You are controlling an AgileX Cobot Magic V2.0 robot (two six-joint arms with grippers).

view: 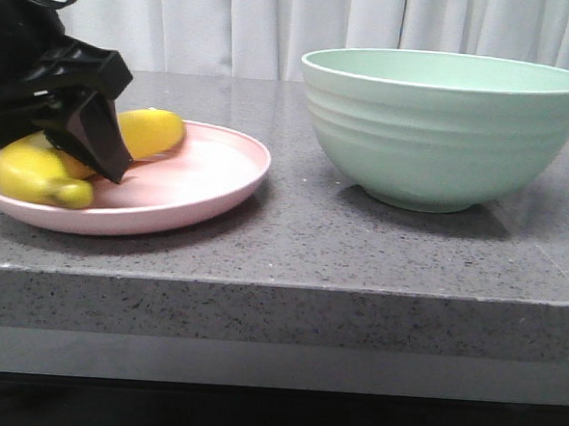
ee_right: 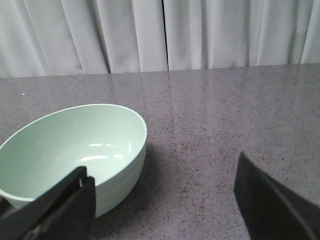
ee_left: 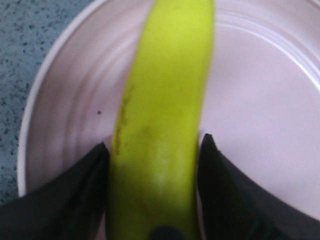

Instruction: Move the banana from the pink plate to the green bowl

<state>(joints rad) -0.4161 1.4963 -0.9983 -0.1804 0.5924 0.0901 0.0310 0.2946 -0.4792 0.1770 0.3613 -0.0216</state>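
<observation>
Your left gripper (ee_left: pixel 152 170) is down on the pink plate (view: pixel 219 175) with one finger on each side of the banana (ee_left: pixel 160 100). In the left wrist view both fingers (ee_left: pixel 80 195) sit right against the fruit's flanks, with no gap visible on either side, so you appear to have it clamped across its thicker middle, though how firm the squeeze is cannot be read from here. In the front view the black jaw covers the banana's middle, leaving a yellow end showing on each side, and the fruit lies on the plate surface, not lifted.

Your right gripper (ee_right: pixel 165 200) is spread wide and holds nothing. It hangs above the grey stone table (view: pixel 292 242), looking over the green bowl (ee_right: pixel 75 145), which its view shows to be empty inside.

In the front view the bowl stands to the right of the plate, apart from it, with bare tabletop between them. Its rim is much higher than the plate's.

So you are at the grasp: the banana is caught but remains on the plate. What remains, by my reading, is the whole transfer: lift it clear of the plate, carry it rightward over the tall bowl rim, lower it inside and let go.
</observation>
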